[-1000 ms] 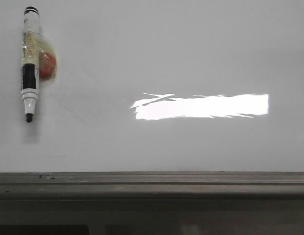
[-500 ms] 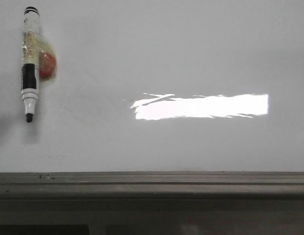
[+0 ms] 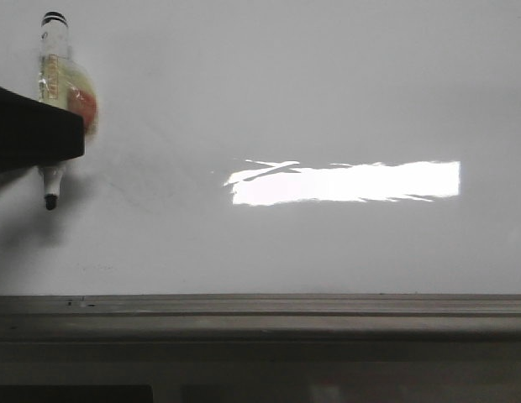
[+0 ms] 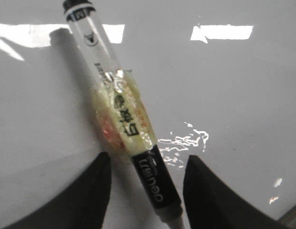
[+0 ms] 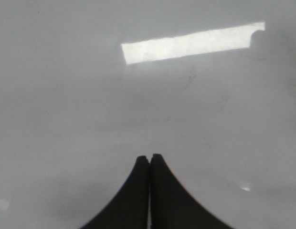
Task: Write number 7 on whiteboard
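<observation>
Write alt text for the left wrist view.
A marker with a black-banded body lies slanted on the glossy whiteboard, its lower barrel between the two open dark fingers of the left claw, which do not yet touch it. Bright glare patches streak the board, and no number is drawn in this view.

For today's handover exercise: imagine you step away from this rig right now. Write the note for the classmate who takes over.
Left gripper: open, fingers either side of the marker, not yet closed on it.
Right gripper: shut, empty, over bare board.
The marker lies uncapped at the far left of the whiteboard, tip toward the grey rail.
Done: left arm has reached the marker.
Left: grasp, lift, write the 7; no stroke on the board yet.
</observation>
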You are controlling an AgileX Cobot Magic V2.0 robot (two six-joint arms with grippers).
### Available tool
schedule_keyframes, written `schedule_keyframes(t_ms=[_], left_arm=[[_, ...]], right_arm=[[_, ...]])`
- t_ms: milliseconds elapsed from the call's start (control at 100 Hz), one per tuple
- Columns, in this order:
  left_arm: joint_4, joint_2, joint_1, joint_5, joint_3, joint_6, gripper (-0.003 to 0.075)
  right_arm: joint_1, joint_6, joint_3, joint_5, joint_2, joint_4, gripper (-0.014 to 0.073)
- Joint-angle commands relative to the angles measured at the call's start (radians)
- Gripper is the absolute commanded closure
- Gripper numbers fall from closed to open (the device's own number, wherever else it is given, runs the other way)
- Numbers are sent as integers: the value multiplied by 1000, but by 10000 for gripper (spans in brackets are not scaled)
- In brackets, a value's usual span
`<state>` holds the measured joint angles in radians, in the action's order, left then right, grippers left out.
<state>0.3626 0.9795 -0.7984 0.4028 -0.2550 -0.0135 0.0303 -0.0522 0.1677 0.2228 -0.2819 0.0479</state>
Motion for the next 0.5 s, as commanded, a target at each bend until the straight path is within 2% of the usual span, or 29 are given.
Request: schedule_keyframes(t_ms=[0, 120, 280, 490], left_arm=[[56, 2, -4, 34, -28, -1, 533], [56, 2, -4, 12, -28, 2, 741], [-18, 0, -6, -2, -30, 2, 738], [-363, -27, -11, -41, -78, 2, 738]], right_arm=[[4, 10, 38, -72, -17, 2, 660], [-47, 10, 42, -21, -21, 2, 660], [-196, 11, 119, 98, -84, 2, 660], [-448, 37, 276, 181, -247, 4, 638]])
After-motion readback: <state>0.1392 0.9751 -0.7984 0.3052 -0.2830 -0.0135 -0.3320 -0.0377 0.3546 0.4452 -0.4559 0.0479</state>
